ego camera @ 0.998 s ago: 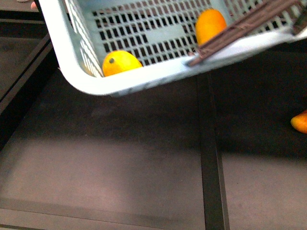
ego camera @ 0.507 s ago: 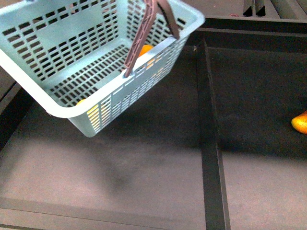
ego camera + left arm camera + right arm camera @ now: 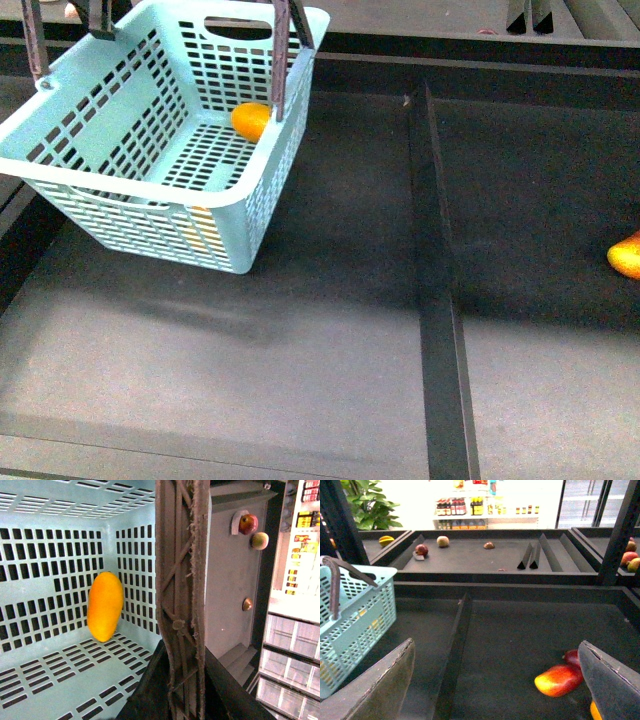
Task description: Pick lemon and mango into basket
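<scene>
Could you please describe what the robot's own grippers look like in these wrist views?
In the right wrist view, the right gripper shows two broad, flat fingers of matte grey, with rough, speckled faces and paler edges. In the left wrist view, only a black, angular part of the left gripper shows. No cables, markings or sleeves are visible.

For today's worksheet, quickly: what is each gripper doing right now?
Left gripper: shut on the basket handle, carrying the basket.
Right gripper: open, holding nothing.
</scene>
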Controlling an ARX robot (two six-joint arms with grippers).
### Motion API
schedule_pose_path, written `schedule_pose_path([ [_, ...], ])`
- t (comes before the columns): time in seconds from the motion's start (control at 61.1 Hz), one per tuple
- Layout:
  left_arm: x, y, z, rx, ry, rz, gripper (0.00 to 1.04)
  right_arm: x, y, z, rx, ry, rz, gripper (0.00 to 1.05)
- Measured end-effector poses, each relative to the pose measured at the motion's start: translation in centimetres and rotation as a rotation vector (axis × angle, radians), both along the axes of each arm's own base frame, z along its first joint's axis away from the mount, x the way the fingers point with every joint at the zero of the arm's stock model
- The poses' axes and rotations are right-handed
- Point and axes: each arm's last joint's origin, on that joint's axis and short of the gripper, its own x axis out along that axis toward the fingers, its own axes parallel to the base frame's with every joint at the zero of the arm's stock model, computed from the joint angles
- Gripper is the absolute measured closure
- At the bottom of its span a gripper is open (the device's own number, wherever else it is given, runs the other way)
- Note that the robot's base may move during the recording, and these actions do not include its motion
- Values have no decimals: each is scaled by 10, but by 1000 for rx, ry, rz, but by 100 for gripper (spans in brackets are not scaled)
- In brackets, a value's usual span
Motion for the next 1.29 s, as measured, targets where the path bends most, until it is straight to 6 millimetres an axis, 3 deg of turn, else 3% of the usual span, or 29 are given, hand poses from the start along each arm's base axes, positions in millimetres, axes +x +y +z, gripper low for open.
schedule_pose_path([
  [0.131, -8, -9, -14, -18, 42, -33, 97, 0, 0, 0, 0, 0, 0, 9],
  [0.376, -24, -13, -17, 5, 68, -76, 97, 0, 0, 0, 0, 0, 0, 9],
  [0.589, -34, -14, -14, 13, 69, -86, 59, 0, 0, 0, 0, 0, 0, 9],
  [0.736, -49, -1, 19, 28, -25, -28, 31, 0, 0, 0, 0, 0, 0, 9],
  [0.867, -86, 22, 56, 78, -71, 82, 6, 0, 0, 0, 0, 0, 0, 9],
  [0.965, -108, 31, 67, 131, 7, 119, 7, 0, 0, 0, 0, 0, 0, 9],
  [1.064, -110, 32, 67, 137, 11, 114, 7, 0, 0, 0, 0, 0, 0, 9],
  [1.113, -112, 32, 58, 219, -144, -57, 16, 0, 0, 0, 0, 0, 0, 9],
  [1.211, -142, 38, 39, 664, -442, -286, 36, 0, 0, 0, 0, 0, 0, 9],
  [1.293, -174, 46, 35, 1030, -552, -351, 52, 0, 0, 0, 0, 0, 0, 9],
])
